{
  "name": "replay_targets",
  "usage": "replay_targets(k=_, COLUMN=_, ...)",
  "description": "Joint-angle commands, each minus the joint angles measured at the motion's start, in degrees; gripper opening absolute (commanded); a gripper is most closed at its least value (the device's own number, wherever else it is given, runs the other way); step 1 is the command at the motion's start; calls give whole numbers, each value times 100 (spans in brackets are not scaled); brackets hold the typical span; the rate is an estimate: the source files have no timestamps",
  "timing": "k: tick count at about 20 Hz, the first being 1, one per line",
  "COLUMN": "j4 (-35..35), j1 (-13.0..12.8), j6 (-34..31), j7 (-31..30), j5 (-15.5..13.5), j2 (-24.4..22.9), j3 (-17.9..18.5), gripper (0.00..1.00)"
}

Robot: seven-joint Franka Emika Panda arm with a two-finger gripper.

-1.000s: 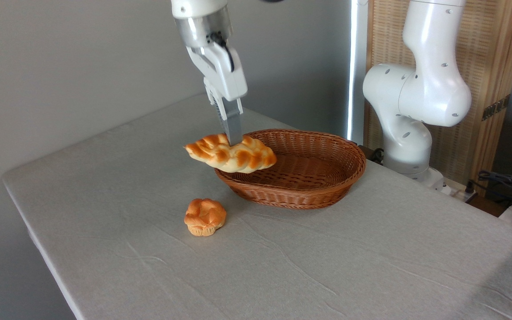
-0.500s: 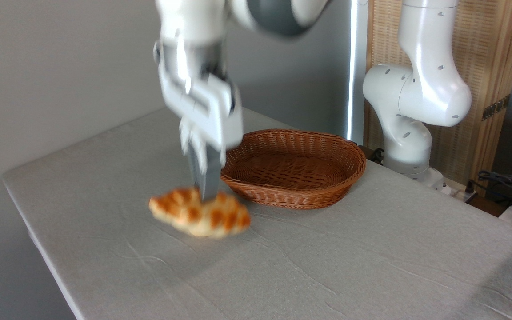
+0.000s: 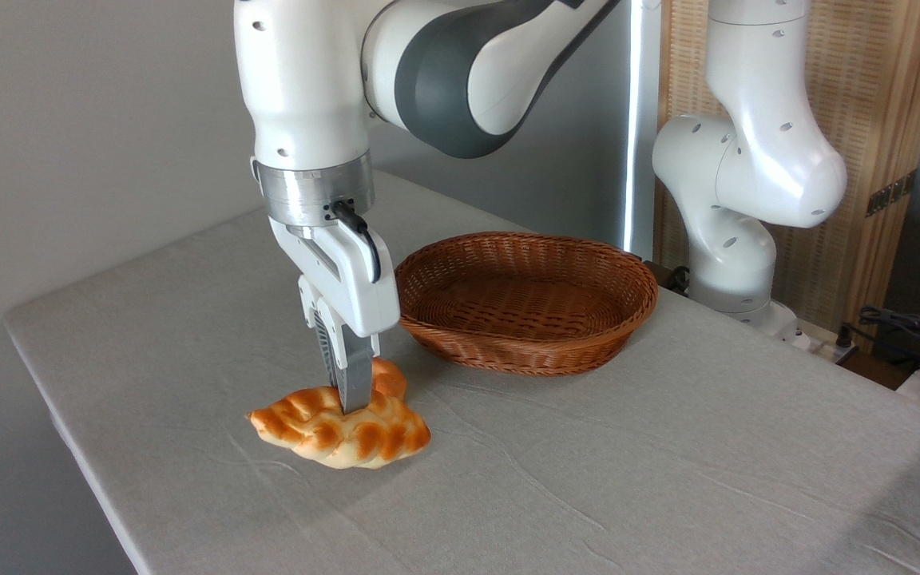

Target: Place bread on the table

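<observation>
The bread (image 3: 340, 431), a golden-orange braided loaf with pale sides, hangs low over the grey-clothed table (image 3: 668, 479), left of the basket and just above the cloth. My gripper (image 3: 348, 399) comes straight down onto its middle and is shut on the bread. Right behind the loaf, a small round bun (image 3: 390, 377) peeks out, mostly hidden by the fingers and the loaf.
A brown oval wicker basket (image 3: 588, 351) stands with nothing in it to the right of the gripper. The arm's white base (image 3: 739, 208) rises at the table's far right edge. The table's left edge runs close to the loaf.
The gripper has carried the bread from above the basket's left rim down and to the left, in front of the small bun, to just above the cloth. It keeps its hold.
</observation>
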Motion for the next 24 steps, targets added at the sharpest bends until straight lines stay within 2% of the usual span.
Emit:
replay_targets(k=1, j4=52, j1=-29, j6=-1, j7=-49, j5=78, j2=21, j3=1, gripper=100)
replay_targets(k=13, j4=289, j1=14, j6=43, j7=-120, j5=7, j2=-119, j3=80, gripper=100)
replay_targets(k=15, j4=395, j1=41, j6=-44, j7=-382, j5=-1, j2=-277, j3=80, gripper=100)
replay_targets(k=17, j4=439, j1=50, j6=-316, j7=-1022, j5=-19, j2=-462, j3=37, gripper=100)
replay_targets(k=18, j4=604, j1=50, j6=-691, j7=-1451, j5=-27, j2=-532, j3=2, gripper=100)
replay_targets(k=19, j4=710, j1=50, j6=-921, j7=-1595, j5=-28, j2=-541, j3=-7, gripper=100)
replay_targets(k=20, j4=990, j1=41, j6=-1437, j7=-1727, j5=-80, j2=-542, j3=-7, gripper=100)
replay_targets(k=22, j4=1412, j1=41, j6=-2106, j7=-1693, j5=-255, j2=-515, j3=45, gripper=100)
replay_targets(k=24, j4=1485, j1=50, j6=-2259, j7=-1684, j5=-483, j2=-506, j3=115, gripper=100)
